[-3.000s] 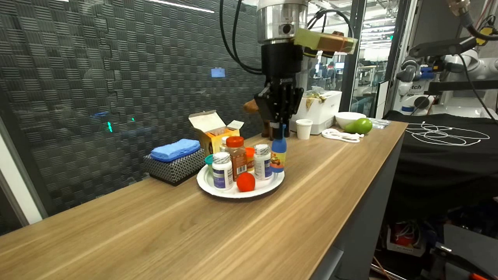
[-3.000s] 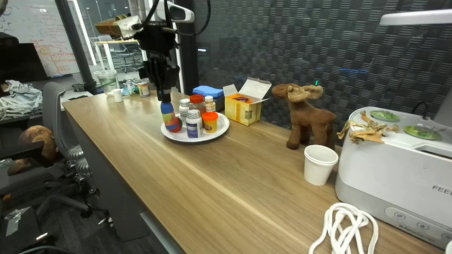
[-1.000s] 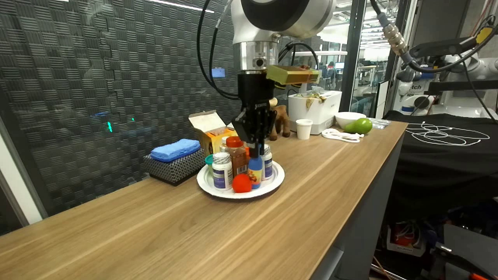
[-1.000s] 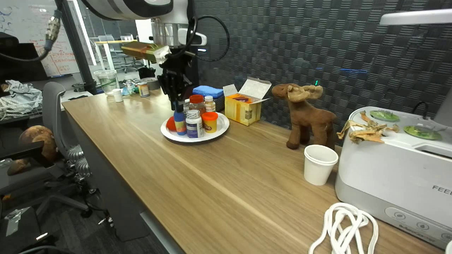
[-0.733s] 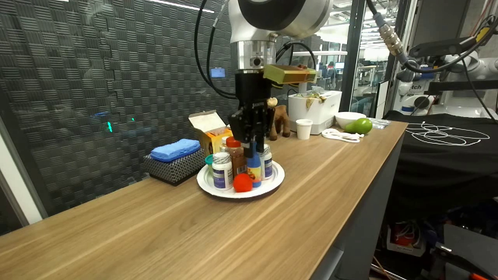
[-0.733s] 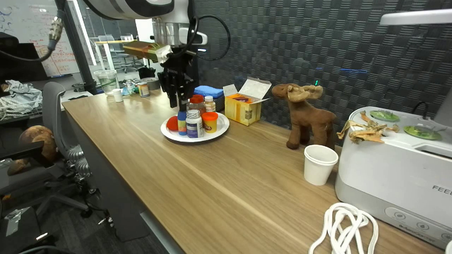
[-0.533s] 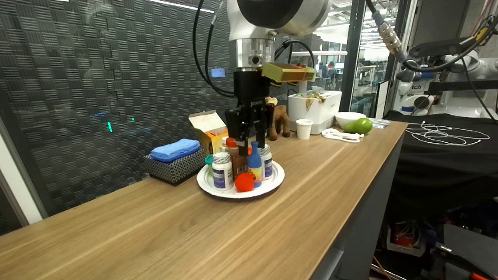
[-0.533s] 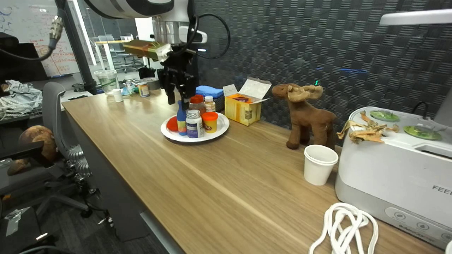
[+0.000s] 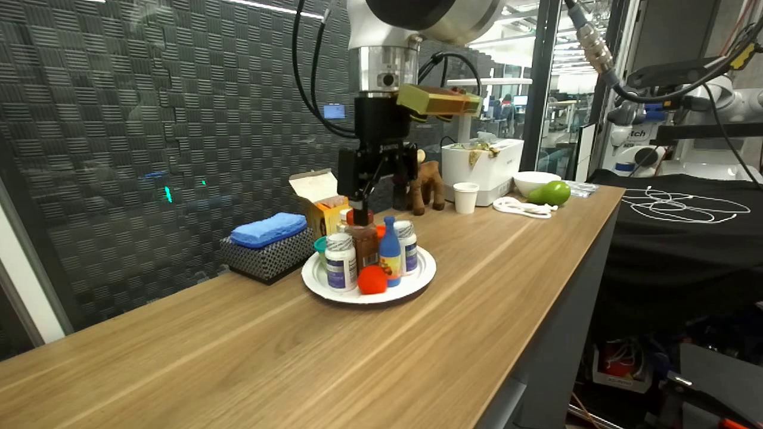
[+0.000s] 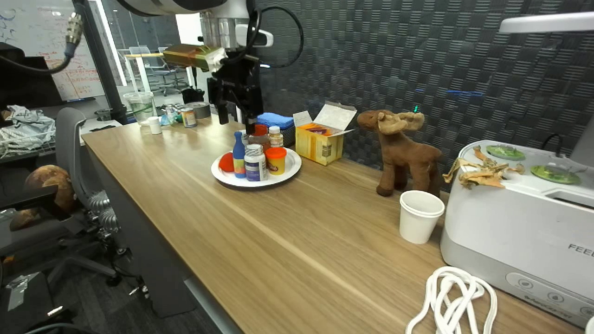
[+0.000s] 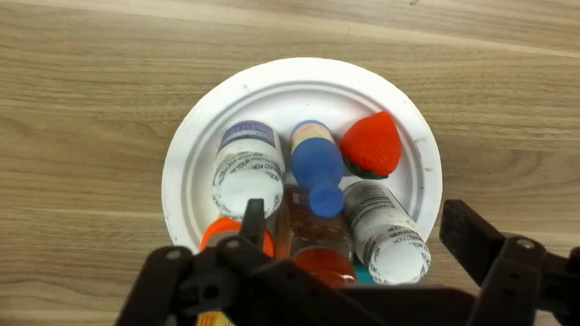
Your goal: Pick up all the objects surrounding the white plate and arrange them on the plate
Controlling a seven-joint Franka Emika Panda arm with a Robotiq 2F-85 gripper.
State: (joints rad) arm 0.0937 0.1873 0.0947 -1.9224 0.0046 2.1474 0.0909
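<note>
We see the blue bottle (image 9: pixel 390 256) on the white plate (image 11: pixel 308 69), right of the strawberry (image 9: pixel 372 280) in both exterior views; above, the gripper (image 10: pixel 237 124) hangs spread, holding nothing. Drifting sideways, we could topple the red-capped jar (image 9: pixel 365 244).

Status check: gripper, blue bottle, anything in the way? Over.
Gripper open, holding nothing, above the white plate. Blue bottle upright on plate, beside the red strawberry. Red-capped jar below; may foul a descent.
</note>
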